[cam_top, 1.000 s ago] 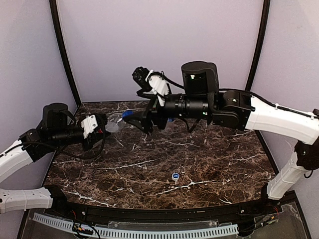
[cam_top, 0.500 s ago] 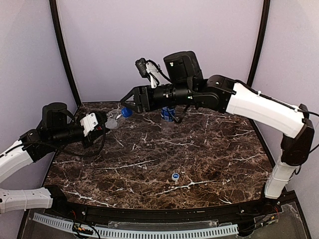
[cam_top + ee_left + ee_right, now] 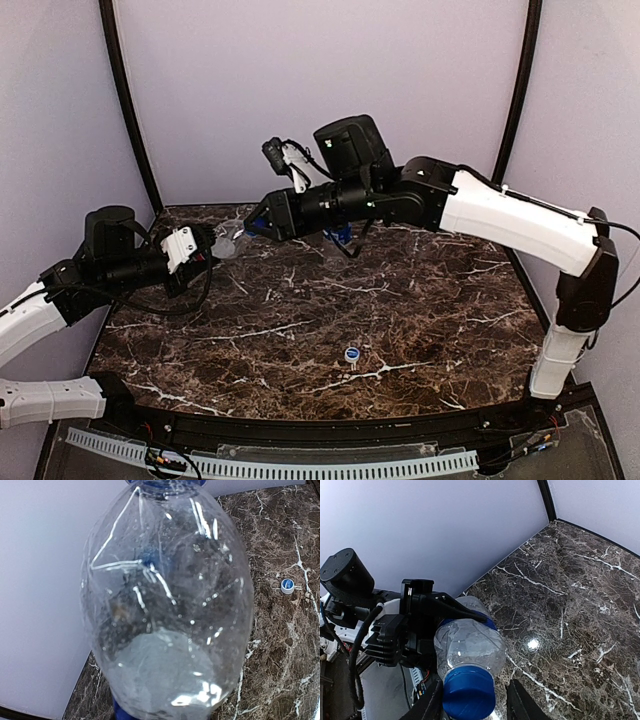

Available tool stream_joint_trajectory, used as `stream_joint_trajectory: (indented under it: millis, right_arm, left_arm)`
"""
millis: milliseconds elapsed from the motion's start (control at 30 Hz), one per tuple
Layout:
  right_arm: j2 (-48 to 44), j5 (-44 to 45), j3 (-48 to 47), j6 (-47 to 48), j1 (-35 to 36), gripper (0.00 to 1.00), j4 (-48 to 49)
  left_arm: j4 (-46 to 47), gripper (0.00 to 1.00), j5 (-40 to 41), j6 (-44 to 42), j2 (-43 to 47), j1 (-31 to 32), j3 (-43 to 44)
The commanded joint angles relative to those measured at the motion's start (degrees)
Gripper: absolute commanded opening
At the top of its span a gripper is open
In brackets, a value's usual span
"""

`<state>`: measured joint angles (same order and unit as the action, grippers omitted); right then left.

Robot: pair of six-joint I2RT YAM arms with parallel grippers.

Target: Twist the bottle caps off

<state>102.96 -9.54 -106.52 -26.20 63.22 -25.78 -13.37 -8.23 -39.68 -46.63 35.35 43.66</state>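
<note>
My left gripper (image 3: 205,250) is shut on a clear bottle (image 3: 225,243) and holds it level above the table's back left, neck toward the right arm. In the left wrist view the bottle (image 3: 167,605) fills the frame and hides the fingers. In the right wrist view a black left finger (image 3: 451,609) presses the bottle at its blue label. My right gripper (image 3: 252,222) (image 3: 475,689) stands open around the blue cap (image 3: 469,692). One finger is against the cap and a small gap remains on the other side. A small loose cap (image 3: 352,354) (image 3: 287,585) lies on the table.
A second bottle with a blue label (image 3: 340,233) stands at the back, partly hidden behind the right arm. The dark marble table (image 3: 420,310) is bounded by lilac walls at the back and sides. The right arm stretches across the back of the table.
The right arm has turned at the held bottle's cap, and its jaws have narrowed around the cap. The left arm and its bottle have stayed put.
</note>
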Motion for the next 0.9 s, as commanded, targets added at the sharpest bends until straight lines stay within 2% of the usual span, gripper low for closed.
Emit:
stream_joint_trajectory:
  millis: [0,100,167,233,333,400,500,600,733,867]
  right_arm:
    - [1.8,-2.5,-1.6,0.1,0.1,0.41,0.2]
    - [1.9,-2.7,-1.5,0.2,0.1,0.32,0.1]
    - [1.6,-2.9,-1.5,1.1,0.0,0.19,0.2]
    - [1.0,-3.3,-1.1,2.8,0.1,0.01,0.8]
    - [-0.8,-6.5,0.9,9.4,0.2,0.00,3.5]
    - [-1.9,-11.0,2.0,18.5,1.0,0.00,3.9]
    - [-4.4,-14.4,5.1,40.6,5.4,0.00,0.2]
    - [-7.5,-11.5,11.3,63.0,11.9,0.00,-1.6]
    - [-10.0,-5.6,17.6,87.2,16.5,0.00,-1.8]
    - [-7.7,6.9,16.5,100.2,17.9,0.00,-2.5]
  left_arm:
    - [0.9,0.27,0.5,0.2,0.1,-0.2,-0.2]
    - [0.9,0.27,0.5,0.2,0.1,-0.2,-0.2]
    - [0.9,0.27,0.3,0.2,0.2,-0.2,-0.2]
    - [0.7,0.27,-0.1,0.1,0.3,-0.2,-0.2]
    - [-1.4,0.27,-2.4,-0.9,0.6,-0.2,-0.2]
    - [-5.4,0.26,-8.9,-1.9,0.7,-0.2,0.4]
    - [-14.1,0.24,-18.4,-2.2,0.0,-0.2,3.5]
    - [-24.4,0.24,-28.9,-2.7,-0.9,-0.2,5.8]
    - [-28.2,0.22,-29.7,-5.9,-0.7,-0.2,6.1]
    - [-28.2,0.20,-28.4,-8.3,-0.9,-0.2,6.0]
